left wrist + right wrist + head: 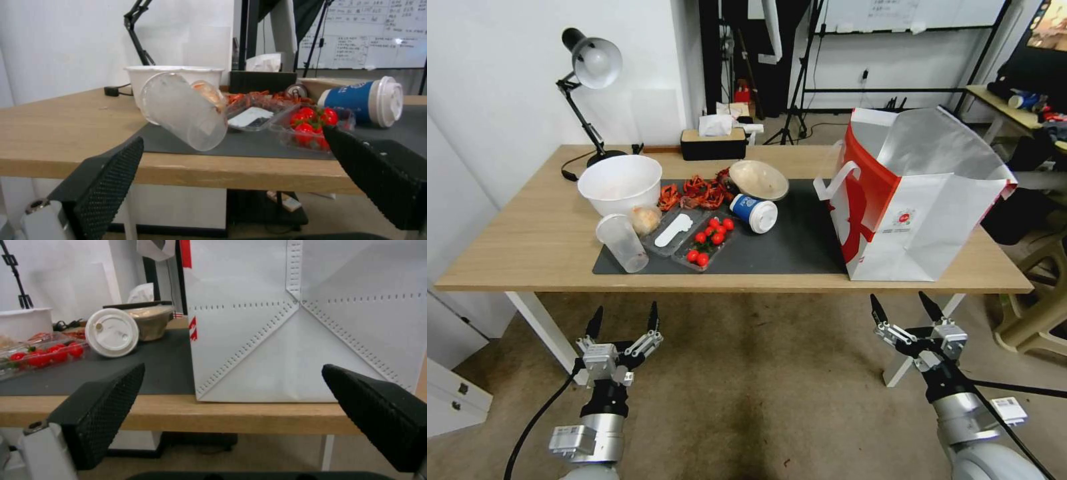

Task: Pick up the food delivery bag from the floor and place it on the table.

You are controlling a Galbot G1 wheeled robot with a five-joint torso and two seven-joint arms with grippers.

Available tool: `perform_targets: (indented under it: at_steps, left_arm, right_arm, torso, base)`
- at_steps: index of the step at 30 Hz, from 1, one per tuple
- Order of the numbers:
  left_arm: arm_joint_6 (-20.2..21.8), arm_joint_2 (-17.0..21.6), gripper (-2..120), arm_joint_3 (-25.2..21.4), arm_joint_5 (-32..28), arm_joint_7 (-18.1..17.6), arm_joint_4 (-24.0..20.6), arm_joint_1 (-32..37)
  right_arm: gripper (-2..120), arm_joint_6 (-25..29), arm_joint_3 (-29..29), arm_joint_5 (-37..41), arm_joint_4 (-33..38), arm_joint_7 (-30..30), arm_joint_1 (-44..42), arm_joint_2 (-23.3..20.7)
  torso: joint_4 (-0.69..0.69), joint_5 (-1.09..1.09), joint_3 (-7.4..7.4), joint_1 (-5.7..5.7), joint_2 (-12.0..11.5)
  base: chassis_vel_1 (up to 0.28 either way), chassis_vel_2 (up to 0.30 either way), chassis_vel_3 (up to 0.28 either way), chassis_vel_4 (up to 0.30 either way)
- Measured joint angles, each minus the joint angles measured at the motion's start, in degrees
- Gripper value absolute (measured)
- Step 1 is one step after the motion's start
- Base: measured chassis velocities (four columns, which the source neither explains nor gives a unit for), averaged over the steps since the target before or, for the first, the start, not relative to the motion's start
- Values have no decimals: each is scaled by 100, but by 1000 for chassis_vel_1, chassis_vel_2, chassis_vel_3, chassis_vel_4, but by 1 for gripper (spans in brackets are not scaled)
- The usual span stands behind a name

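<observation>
The left claw (pixel 624 320) hangs below the table's near edge, over the floor (pixel 760 387), fingers spread wide and empty. Above it on the table (pixel 527 233) sit a tipped clear cup (pixel 622 243), a white bowl (pixel 620 183) and a tray of cherry tomatoes (pixel 707 241) on the dark mat (pixel 787 247), with a blue paper cup (pixel 754 213) lying on its side. At the table's right end stands the food delivery bag (pixel 917 207) — upright, mouth open upward, foil lining showing, its long side running near to far, one corner on the mat. The right claw (pixel 902 310) waits just below the bag at the near edge — wide open, holding nothing.
</observation>
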Motion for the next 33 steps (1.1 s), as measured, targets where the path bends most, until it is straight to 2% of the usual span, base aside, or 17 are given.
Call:
perform_targets:
  at_steps: [33]
  left_arm:
    - [-9,6,100,-3,-7,-29,1,5]
  right_arm:
    - [100,-9,0,0,-3,8,-1,7]
  torso:
    - [0,-1,0,0,0]
  base:
    - [0,0,0,0]
